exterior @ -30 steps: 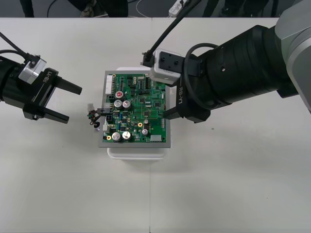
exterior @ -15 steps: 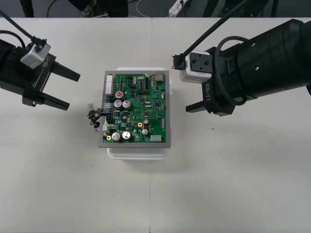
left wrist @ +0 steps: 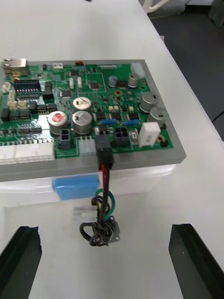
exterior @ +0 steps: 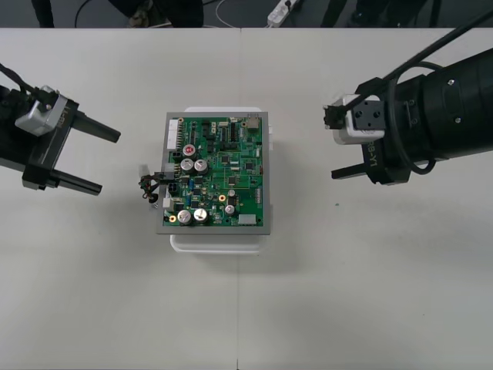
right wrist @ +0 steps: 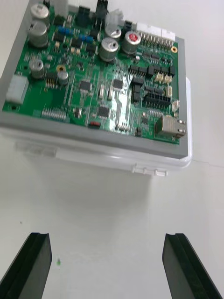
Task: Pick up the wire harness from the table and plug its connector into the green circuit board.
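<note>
A lab or workshop: green circuit board on a plain light table, cables on the dark floor.

Bright, even overhead light, soft shadow beside the white base on the pale table.

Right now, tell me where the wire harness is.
In the front view the wire harness hangs at the left edge of the green circuit board, its black plug seated in the board, its wires coiled on the table.
</note>
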